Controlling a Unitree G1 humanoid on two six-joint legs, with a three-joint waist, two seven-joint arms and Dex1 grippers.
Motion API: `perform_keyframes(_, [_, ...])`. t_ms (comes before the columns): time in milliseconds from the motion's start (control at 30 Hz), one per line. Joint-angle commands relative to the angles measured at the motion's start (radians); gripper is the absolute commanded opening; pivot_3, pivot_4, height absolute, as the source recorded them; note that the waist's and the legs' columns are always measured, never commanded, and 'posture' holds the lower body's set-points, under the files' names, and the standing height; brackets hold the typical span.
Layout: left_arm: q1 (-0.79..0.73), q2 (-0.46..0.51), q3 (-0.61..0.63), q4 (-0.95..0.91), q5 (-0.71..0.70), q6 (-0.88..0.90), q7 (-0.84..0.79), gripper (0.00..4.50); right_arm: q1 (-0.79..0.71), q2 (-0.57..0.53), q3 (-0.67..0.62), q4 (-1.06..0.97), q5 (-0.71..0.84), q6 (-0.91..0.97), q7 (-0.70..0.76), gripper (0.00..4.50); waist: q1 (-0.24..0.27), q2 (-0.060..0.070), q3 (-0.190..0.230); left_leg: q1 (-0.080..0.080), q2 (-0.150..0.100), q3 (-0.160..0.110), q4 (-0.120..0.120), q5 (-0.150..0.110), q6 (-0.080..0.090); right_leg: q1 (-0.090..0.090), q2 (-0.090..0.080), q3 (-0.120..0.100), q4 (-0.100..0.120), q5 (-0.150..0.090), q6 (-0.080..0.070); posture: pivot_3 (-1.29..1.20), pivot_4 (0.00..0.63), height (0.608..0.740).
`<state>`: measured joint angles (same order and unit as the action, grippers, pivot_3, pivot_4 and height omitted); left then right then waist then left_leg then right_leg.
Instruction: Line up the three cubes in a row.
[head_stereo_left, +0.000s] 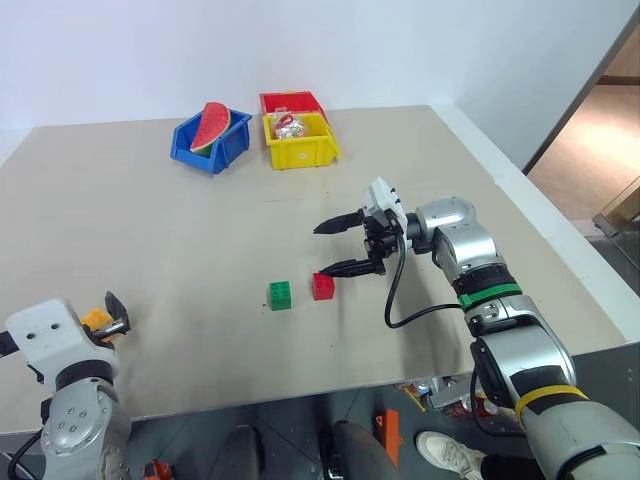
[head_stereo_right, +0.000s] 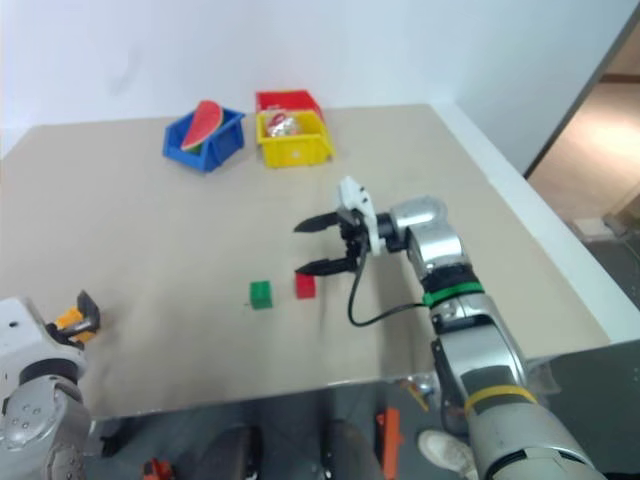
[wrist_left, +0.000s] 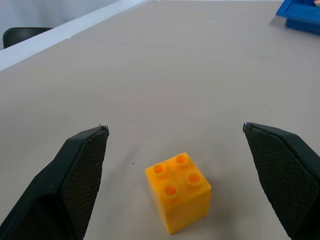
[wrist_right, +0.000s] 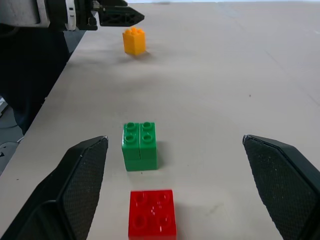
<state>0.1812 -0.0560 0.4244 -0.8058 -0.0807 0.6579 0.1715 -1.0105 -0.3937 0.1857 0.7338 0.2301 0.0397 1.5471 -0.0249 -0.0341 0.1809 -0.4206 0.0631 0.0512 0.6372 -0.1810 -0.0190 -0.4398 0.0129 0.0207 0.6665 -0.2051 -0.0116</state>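
Three small studded toy-brick cubes sit on the beige desk (head_stereo_left: 200, 230). The red cube (head_stereo_left: 323, 286) and the green cube (head_stereo_left: 280, 295) stand side by side near the middle of the desk with a narrow gap between them, both upright with studs up. The yellow-orange cube (wrist_left: 178, 192) stands well apart from them, near the desk's front left edge, also studs up. The right arm reaches in from the right, its forearm bent across the desk, and the right gripper (head_stereo_left: 340, 246) points leftward just beside the red cube; its fingers (wrist_right: 80, 185) are spread wide and hold nothing. The left gripper (wrist_left: 175, 170) hovers above the desk's left front, near the yellow-orange cube, which lies below and ahead of its widely parted fingers (wrist_left: 82, 175) without touching either.
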Motion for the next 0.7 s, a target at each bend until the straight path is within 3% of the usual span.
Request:
perform_keyframes(33, [-0.020,-0.016,-0.014,0.022,0.016,-0.028,0.034,4.46,-0.037,-0.004,-0.017,-0.026,0.018,0.002,0.056,4.50,0.000,0.000,0.000,0.000,0.000,0.000,0.000,0.000,0.000,0.000,0.000,0.000,0.000,0.000,0.001,0.00,0.150,0.740])
perform_keyframes(700, [-0.033,-0.020,-0.020,0.087,0.008,0.028,0.122,4.46,0.011,-0.034,0.162,-0.208,0.210,-0.009,0.067,4.50,0.000,0.000,0.000,-0.001,0.000,0.000,-0.001,0.000,0.000,-0.001,0.000,-0.001,-0.001,0.000,0.001,0.00,0.150,0.740])
